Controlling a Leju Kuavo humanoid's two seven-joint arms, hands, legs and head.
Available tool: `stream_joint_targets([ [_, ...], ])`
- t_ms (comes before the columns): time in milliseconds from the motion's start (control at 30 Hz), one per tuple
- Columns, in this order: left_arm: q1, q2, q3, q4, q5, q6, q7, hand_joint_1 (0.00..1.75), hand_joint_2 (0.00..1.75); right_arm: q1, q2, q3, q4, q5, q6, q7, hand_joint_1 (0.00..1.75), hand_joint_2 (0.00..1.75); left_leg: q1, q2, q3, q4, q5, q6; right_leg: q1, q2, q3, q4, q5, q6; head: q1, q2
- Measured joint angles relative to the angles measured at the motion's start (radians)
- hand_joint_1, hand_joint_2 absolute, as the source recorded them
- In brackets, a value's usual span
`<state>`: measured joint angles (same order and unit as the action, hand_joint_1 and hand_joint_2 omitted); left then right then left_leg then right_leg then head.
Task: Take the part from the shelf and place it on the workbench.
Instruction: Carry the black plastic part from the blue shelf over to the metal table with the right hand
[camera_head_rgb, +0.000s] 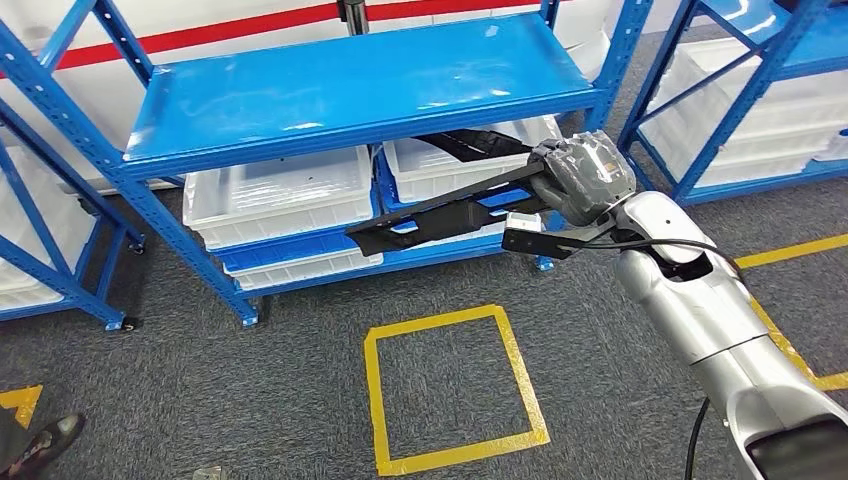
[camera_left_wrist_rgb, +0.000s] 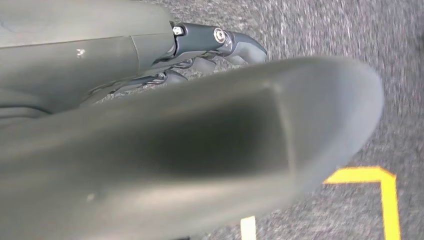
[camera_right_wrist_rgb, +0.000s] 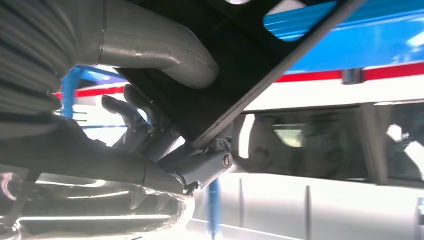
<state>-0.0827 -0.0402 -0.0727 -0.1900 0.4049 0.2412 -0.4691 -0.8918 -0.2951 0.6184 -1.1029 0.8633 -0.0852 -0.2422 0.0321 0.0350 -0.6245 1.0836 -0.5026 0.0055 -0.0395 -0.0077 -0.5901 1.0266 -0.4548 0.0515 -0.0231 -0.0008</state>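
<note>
right hand (camera_head_rgb: 582, 178): fingers wrapped round one end of the long black part (camera_head_rgb: 440, 208), thumb (camera_right_wrist_rgb: 165, 55) pressed on its flat face. part: held in the air in front of the blue shelf (camera_head_rgb: 350, 90), beside the lower level's white bins (camera_head_rgb: 280, 195), stretching from the hand towards the left. left hand (camera_left_wrist_rgb: 220, 42): above grey carpet; whether its fingers are apart or together, cannot tell. floor: yellow tape square (camera_head_rgb: 450, 385).
</note>
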Motion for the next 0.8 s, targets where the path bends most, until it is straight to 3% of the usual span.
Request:
stream_joint_targets([
  [67, 0.000, 0.000, 0.000, 0.000, -0.001, -0.001, 0.004, 0.00, 0.00, 0.002, 0.000, -0.003, -0.003, 0.000, 0.000, 0.000, 1.75, 1.75, -0.002, -0.022, -0.053, 0.137, -0.080, 0.003, 0.009, 0.018, -0.015, 0.000, 0.011, -0.019, -0.002, 0.000],
  [100, 0.000, -0.001, 0.000, 0.000, -0.001, -0.002, 0.008, 0.00, 0.00, 0.004, -0.001, -0.003, -0.003, 0.000, 0.000, 0.000, 1.75, 1.75, -0.006, -0.026, -0.074, 0.196, -0.103, 0.008, 0.016, 0.029, -0.021, 0.001, 0.016, -0.026, -0.003, 0.000],
  [133, 0.000, -0.001, 0.000, 0.000, -0.001, -0.003, 0.013, 0.00, 0.00, 0.007, -0.002, -0.005, -0.004, 0.000, 0.000, 0.001, 1.75, 1.75, -0.010, -0.028, -0.082, 0.226, -0.107, 0.017, 0.025, 0.040, -0.026, 0.001, 0.021, -0.033, -0.003, 0.000],
  [167, 0.000, -0.001, 0.000, 0.000, -0.002, -0.005, 0.017, 0.00, 0.00, 0.009, -0.003, -0.008, -0.005, 0.000, 0.000, 0.001, 1.75, 1.75, -0.017, -0.032, -0.071, 0.216, -0.091, 0.030, 0.034, 0.051, -0.029, 0.001, 0.025, -0.039, -0.003, 0.000],
  [200, 0.000, -0.001, 0.000, 0.000, -0.002, -0.006, 0.021, 0.00, 0.00, 0.010, -0.004, -0.012, -0.008, 0.000, 0.000, 0.002, 1.75, 1.75, -0.025, -0.041, -0.044, 0.171, -0.061, 0.049, 0.043, 0.062, -0.031, 0.001, 0.029, -0.045, -0.003, 0.000],
  [267, 0.001, 0.002, 0.000, 0.000, -0.005, -0.009, 0.026, 0.00, 0.00, 0.009, -0.007, -0.020, -0.017, 0.000, 0.001, 0.004, 1.75, 1.75, -0.045, -0.090, 0.025, 0.046, -0.008, 0.105, 0.054, 0.083, -0.035, 0.000, 0.036, -0.052, 0.002, 0.000],
  [300, 0.001, 0.005, -0.001, 0.000, -0.006, -0.009, 0.026, 0.00, 0.00, 0.009, -0.008, -0.023, -0.020, 0.000, 0.001, 0.005, 1.75, 1.75, -0.052, -0.113, 0.050, 0.002, 0.006, 0.124, 0.052, 0.093, -0.038, 0.000, 0.041, -0.051, 0.006, 0.000],
  [333, 0.002, 0.006, -0.001, 0.000, -0.007, -0.009, 0.027, 0.00, 0.00, 0.009, -0.009, -0.027, -0.023, 0.000, 0.002, 0.006, 1.75, 1.75, -0.058, -0.128, 0.062, -0.022, 0.013, 0.137, 0.047, 0.103, -0.041, -0.002, 0.046, -0.046, 0.010, 0.000],
  [367, 0.002, 0.008, -0.002, 0.000, -0.008, -0.009, 0.027, 0.00, 0.00, 0.009, -0.011, -0.029, -0.025, 0.000, 0.003, 0.007, 1.75, 1.75, -0.060, -0.127, 0.065, -0.030, 0.018, 0.140, 0.042, 0.115, -0.044, -0.005, 0.053, -0.039, 0.010, 0.000],
  [400, 0.001, 0.007, -0.002, 0.000, -0.008, -0.009, 0.027, 0.00, 0.00, 0.010, -0.013, -0.033, -0.029, 0.000, 0.003, 0.008, 1.75, 1.75, -0.064, -0.118, 0.069, -0.046, 0.028, 0.141, 0.037, 0.127, -0.046, -0.011, 0.061, -0.032, 0.007, 0.000],
  [433, -0.001, 0.006, -0.002, 0.000, -0.008, -0.010, 0.028, 0.00, 0.00, 0.011, -0.016, -0.038, -0.033, 0.001, 0.003, 0.010, 1.75, 1.75, -0.063, -0.105, 0.077, -0.071, 0.038, 0.139, 0.038, 0.123, -0.052, -0.013, 0.064, -0.028, 0.003, 0.000],
  [500, -0.002, 0.004, -0.002, 0.000, -0.009, -0.011, 0.029, 0.00, 0.00, 0.008, -0.024, -0.048, -0.040, 0.002, 0.005, 0.014, 1.75, 1.75, -0.053, -0.075, 0.094, -0.122, 0.058, 0.132, 0.045, 0.084, -0.080, 0.024, 0.041, -0.027, 0.004, 0.000],
  [567, 0.000, 0.002, -0.002, 0.000, -0.013, -0.012, 0.031, 0.00, 0.00, 0.008, -0.029, -0.055, -0.043, 0.004, 0.009, 0.017, 1.75, 1.75, -0.042, -0.045, 0.094, -0.138, 0.067, 0.118, 0.036, 0.038, -0.131, 0.138, -0.013, -0.022, 0.011, 0.000],
  [633, 0.001, -0.002, -0.002, 0.000, -0.017, -0.014, 0.033, 0.00, 0.00, 0.017, -0.031, -0.059, -0.043, 0.004, 0.010, 0.018, 1.75, 1.75, -0.032, -0.014, 0.088, -0.136, 0.070, 0.101, 0.017, 0.022, -0.162, 0.227, -0.042, 0.000, 0.014, 0.000],
  [667, 0.001, -0.004, -0.002, 0.000, -0.018, -0.015, 0.033, 0.00, 0.00, 0.021, -0.032, -0.061, -0.043, 0.005, 0.011, 0.018, 1.75, 1.75, -0.025, 0.001, 0.086, -0.133, 0.069, 0.091, 0.005, 0.016, -0.152, 0.220, -0.037, 0.017, 0.014, 0.000],
  [733, 0.000, -0.005, -0.002, 0.000, -0.019, -0.015, 0.033, 0.00, 0.00, 0.024, -0.034, -0.066, -0.044, 0.005, 0.012, 0.018, 1.75, 1.75, -0.010, 0.029, 0.078, -0.117, 0.062, 0.063, -0.017, -0.013, -0.078, 0.100, -0.001, 0.058, 0.015, 0.000],
  [767, -0.001, -0.002, -0.002, 0.000, -0.019, -0.015, 0.033, 0.00, 0.00, 0.023, -0.035, -0.068, -0.046, 0.006, 0.013, 0.018, 1.75, 1.75, -0.006, 0.040, 0.071, -0.106, 0.056, 0.048, -0.020, -0.030, -0.043, 0.043, 0.014, 0.073, 0.017, 0.000],
  [800, -0.002, 0.000, -0.003, 0.000, -0.020, -0.015, 0.033, 0.00, 0.00, 0.023, -0.035, -0.070, -0.049, 0.006, 0.014, 0.018, 1.75, 1.75, -0.005, 0.050, 0.064, -0.093, 0.050, 0.034, -0.021, -0.040, -0.023, 0.004, 0.023, 0.074, 0.017, 0.000],
])
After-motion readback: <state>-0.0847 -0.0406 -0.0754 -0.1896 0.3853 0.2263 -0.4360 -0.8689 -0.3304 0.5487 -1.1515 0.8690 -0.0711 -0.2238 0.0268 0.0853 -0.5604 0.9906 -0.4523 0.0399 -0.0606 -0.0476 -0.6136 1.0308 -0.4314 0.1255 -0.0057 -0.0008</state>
